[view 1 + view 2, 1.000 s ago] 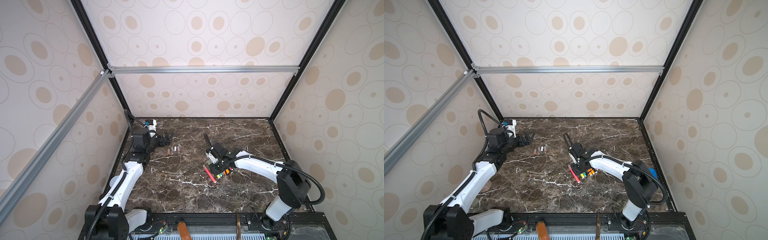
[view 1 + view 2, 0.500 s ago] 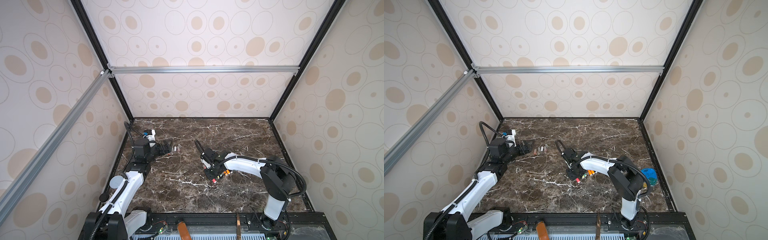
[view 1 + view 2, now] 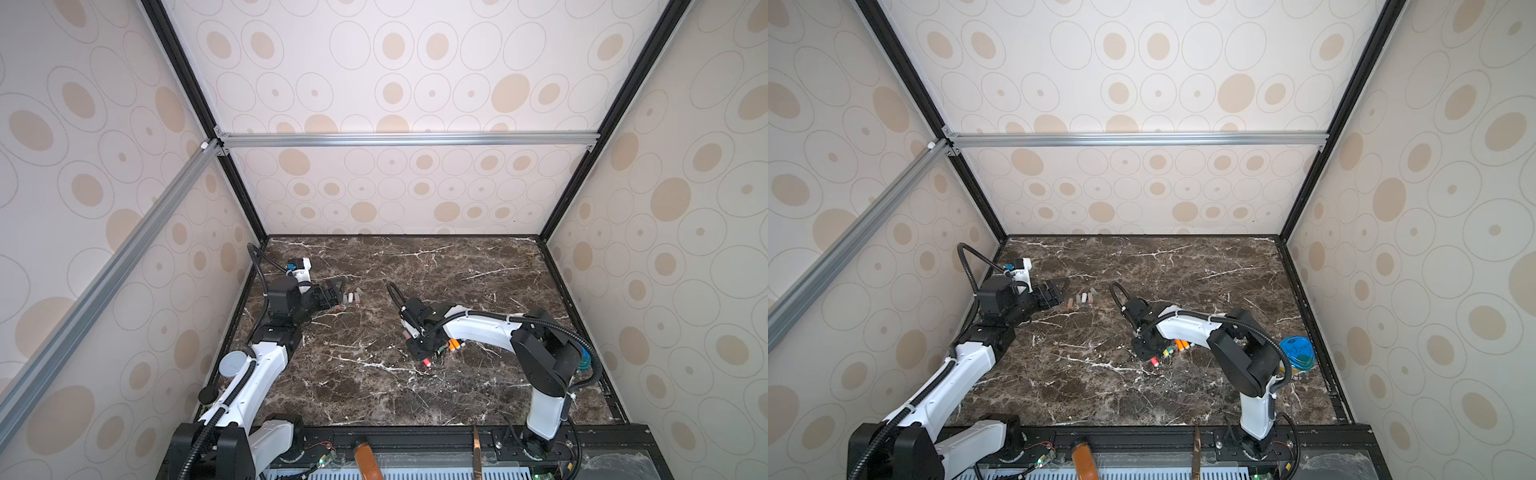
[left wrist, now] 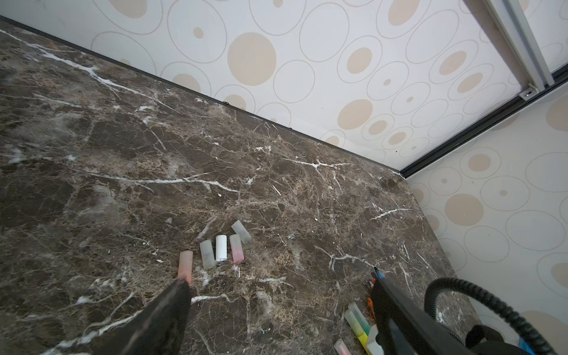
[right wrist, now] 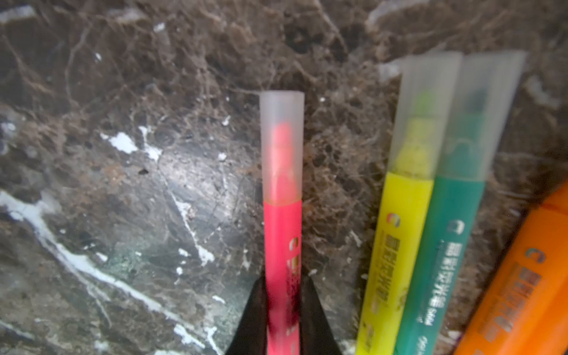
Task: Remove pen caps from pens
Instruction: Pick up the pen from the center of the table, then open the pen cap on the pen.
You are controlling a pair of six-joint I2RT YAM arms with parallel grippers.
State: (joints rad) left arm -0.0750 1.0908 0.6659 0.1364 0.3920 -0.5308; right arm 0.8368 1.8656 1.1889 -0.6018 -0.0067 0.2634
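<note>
Clustering on the marble table (image 3: 1100, 395) in a top view, the pens (image 3: 1178, 344) lie beside the right gripper (image 3: 1148, 354). Left wrist: the left gripper (image 4: 280, 279) gapes, five loose pen caps (image 4: 221, 249) ahead. Right wrist: fingers (image 5: 255, 307) clench the red pen (image 5: 282, 233), apparently capped.

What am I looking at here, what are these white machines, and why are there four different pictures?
Two white robot arms with pincer grippers work at a marble table inside a walled booth. Two pictures look down from overhead; two come from cameras on the wrists. The right gripper is shut on a red pen whose cap is on; a yellow pen, a green pen and an orange pen lie beside it. The left gripper is open near five loose caps.
</note>
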